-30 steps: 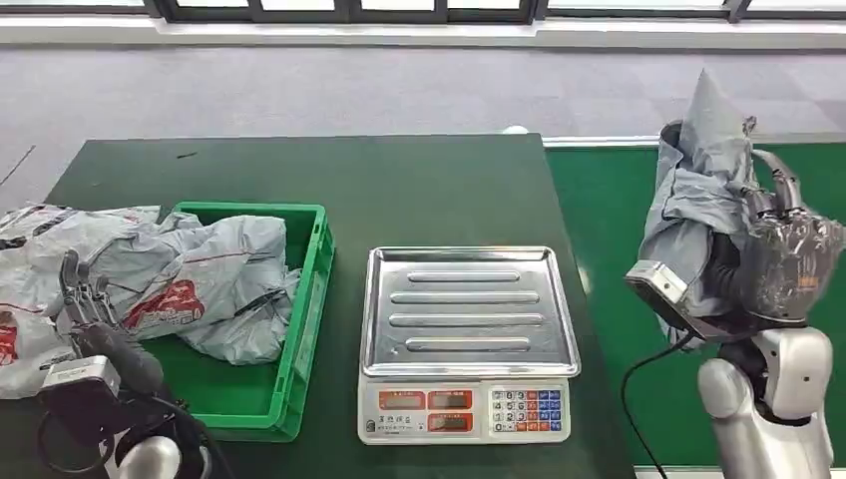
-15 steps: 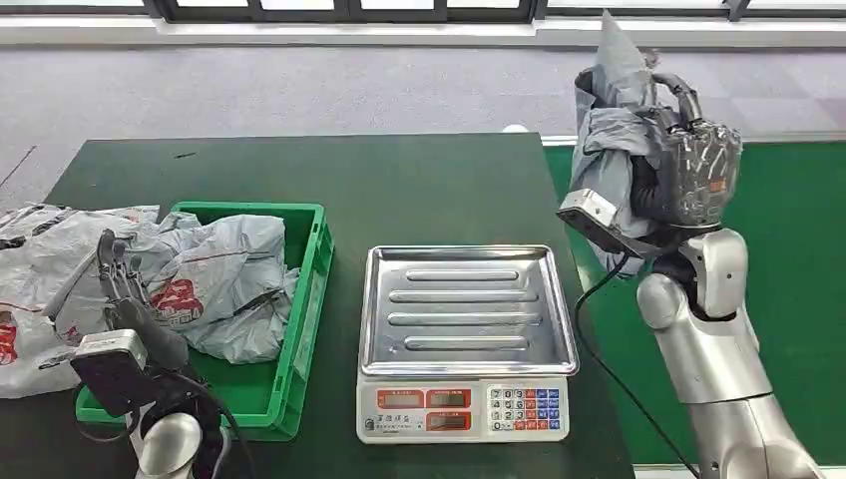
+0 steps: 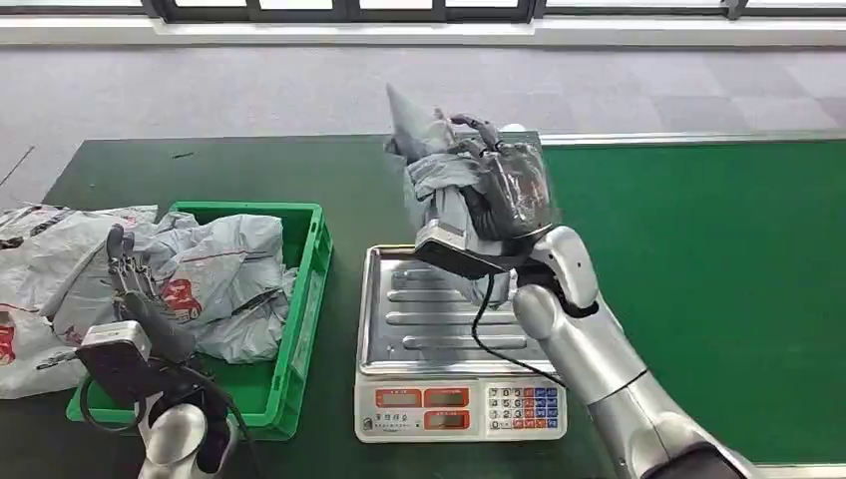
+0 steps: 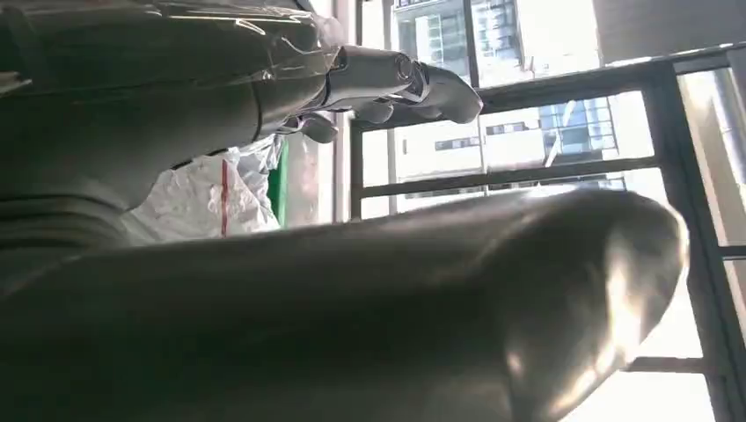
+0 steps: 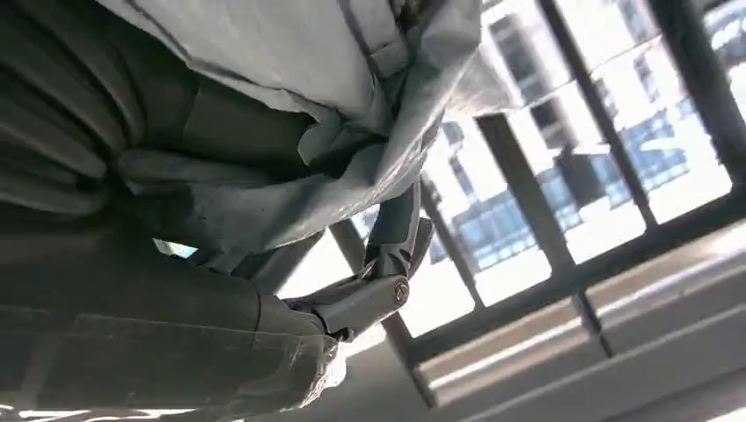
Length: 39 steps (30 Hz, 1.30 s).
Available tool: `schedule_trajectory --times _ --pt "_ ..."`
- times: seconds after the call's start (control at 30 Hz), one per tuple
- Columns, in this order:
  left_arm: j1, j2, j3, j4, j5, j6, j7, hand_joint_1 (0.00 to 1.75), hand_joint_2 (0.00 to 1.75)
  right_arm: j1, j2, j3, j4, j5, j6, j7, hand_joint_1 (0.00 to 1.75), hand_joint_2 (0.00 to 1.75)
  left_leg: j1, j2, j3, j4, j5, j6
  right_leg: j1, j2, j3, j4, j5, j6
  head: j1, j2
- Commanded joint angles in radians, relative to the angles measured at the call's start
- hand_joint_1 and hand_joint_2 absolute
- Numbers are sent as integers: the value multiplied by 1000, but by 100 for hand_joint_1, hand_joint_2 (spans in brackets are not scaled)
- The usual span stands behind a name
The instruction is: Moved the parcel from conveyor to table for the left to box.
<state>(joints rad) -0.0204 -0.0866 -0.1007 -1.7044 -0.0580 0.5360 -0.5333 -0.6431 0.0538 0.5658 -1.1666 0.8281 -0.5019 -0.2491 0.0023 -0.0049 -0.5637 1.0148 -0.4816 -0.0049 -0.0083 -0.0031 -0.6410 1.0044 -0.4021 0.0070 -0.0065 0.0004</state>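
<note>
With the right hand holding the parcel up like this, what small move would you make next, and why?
Probably lower the right hand toward the scale. It grips the grey parcel in the air above the steel tray's far edge, with nothing resting on the tray. The left hand hovers open by the green crate, apparently waiting to box it.

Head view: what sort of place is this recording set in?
Probably a parcel-sorting or logistics test station: a steel-pan electronic weighing scale on a dark green table, a green plastic crate holding grey courier bags, and a green conveyor belt alongside.
</note>
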Motion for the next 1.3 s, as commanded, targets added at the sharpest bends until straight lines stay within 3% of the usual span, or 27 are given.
schedule_trajectory --times 0.03,0.13,0.27,0.33,0.47,0.5,0.53,1.1,1.3 --pt "-8 32 -24 42 7 7 -2 0 0 -1 -7 136 -44 -20 39 13 175 175 0 1 0 0 0 0 0 1 0 0 0 0 0 0" --pt "-9 32 -24 43 7 7 -2 0 0 -3 -11 140 -45 -19 49 13 175 175 0 1 0 -2 1 0 0 1 1 -2 1 0 0 0" --pt "-1 32 -13 31 11 11 -2 0 0 12 -30 184 -97 -4 150 60 175 175 0 1 0 -1 1 -1 0 1 1 -2 1 0 0 0" --pt "10 29 0 10 1 14 4 0 0 -5 -35 222 -93 9 286 149 175 175 0 1 0 0 0 0 0 1 0 -1 0 0 0 0" --pt "26 26 9 -8 -10 11 12 0 0 -13 -31 240 -72 19 331 177 168 175 0 2 1 -1 0 0 0 2 0 -2 1 0 0 0" --pt "36 21 14 -16 -22 9 19 0 0 -20 -37 255 -58 37 380 214 52 175 0 2 0 -1 0 0 0 2 0 -1 1 0 0 0" --pt "40 20 15 -21 -28 7 23 0 0 -18 -37 255 -57 31 387 215 2 175 0 2 0 -1 0 0 0 2 -1 -1 1 0 0 0" --pt "122 15 43 -120 13 -93 41 0 0 108 -141 170 -307 3 410 222 0 175 0 -1 0 0 0 0 0 -1 1 -2 0 0 0 0" --pt "150 10 41 -155 -9 -57 5 0 0 186 -165 99 -405 2 331 207 0 175 0 -1 0 -1 0 0 0 -2 1 -2 0 0 0 0"
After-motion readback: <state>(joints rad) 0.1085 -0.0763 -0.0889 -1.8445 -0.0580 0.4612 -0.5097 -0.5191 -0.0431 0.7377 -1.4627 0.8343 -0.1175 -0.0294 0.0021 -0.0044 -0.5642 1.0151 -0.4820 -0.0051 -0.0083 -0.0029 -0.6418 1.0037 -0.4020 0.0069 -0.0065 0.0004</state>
